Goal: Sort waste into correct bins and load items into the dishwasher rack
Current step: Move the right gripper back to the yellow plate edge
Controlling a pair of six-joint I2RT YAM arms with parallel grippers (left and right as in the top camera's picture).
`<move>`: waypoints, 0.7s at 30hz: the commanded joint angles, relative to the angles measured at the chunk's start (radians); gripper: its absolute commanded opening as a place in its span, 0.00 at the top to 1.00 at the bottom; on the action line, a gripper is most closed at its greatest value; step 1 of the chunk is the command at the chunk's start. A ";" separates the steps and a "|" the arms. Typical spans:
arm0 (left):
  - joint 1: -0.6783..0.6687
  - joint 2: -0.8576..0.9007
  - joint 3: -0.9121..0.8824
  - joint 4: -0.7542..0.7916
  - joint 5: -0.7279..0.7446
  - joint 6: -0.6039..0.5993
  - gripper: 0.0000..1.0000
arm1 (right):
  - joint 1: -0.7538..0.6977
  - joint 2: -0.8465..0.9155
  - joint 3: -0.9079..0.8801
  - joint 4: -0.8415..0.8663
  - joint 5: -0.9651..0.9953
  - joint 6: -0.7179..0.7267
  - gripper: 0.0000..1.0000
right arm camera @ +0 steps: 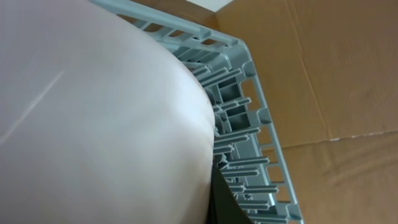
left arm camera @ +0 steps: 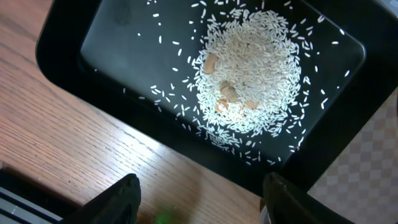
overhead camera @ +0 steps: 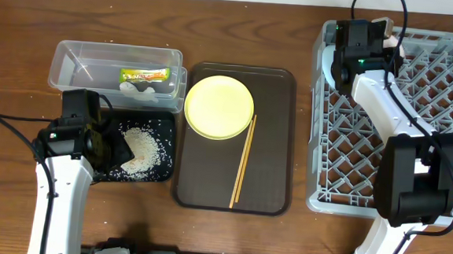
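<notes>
My left gripper (overhead camera: 111, 147) is open and empty, low over the near edge of the black tray (overhead camera: 167, 123). In the left wrist view its fingers (left arm camera: 199, 199) straddle bare wood beside the tray (left arm camera: 112, 37), which holds a pile of rice (left arm camera: 249, 74). The clear tub (overhead camera: 65, 54) holds the green-and-yellow wrapper (overhead camera: 144, 75) and white tissue (overhead camera: 138, 94). The yellow plate (overhead camera: 219, 106) and chopsticks (overhead camera: 242, 161) lie on the brown serving tray (overhead camera: 276, 146). My right gripper (overhead camera: 378, 30) is shut on a pale blue bowl (right arm camera: 93, 112) at the far left corner of the grey rack (overhead camera: 448, 117).
The rack's pegs and rim (right arm camera: 249, 124) are right beside the held bowl. A few tan bits sit in the rice. Brown cardboard lies beyond the rack's far edge.
</notes>
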 commanded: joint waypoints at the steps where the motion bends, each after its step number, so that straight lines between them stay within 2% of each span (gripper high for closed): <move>1: 0.006 -0.003 0.006 -0.006 -0.008 -0.009 0.34 | -0.024 0.001 0.004 -0.004 0.009 0.028 0.99; 14: 0.006 -0.003 0.006 -0.006 -0.008 -0.009 0.34 | -0.103 -0.089 0.004 0.090 0.011 0.013 0.99; 21: 0.006 -0.003 0.006 -0.006 -0.008 -0.009 0.34 | -0.123 -0.090 0.004 0.146 0.077 0.013 0.99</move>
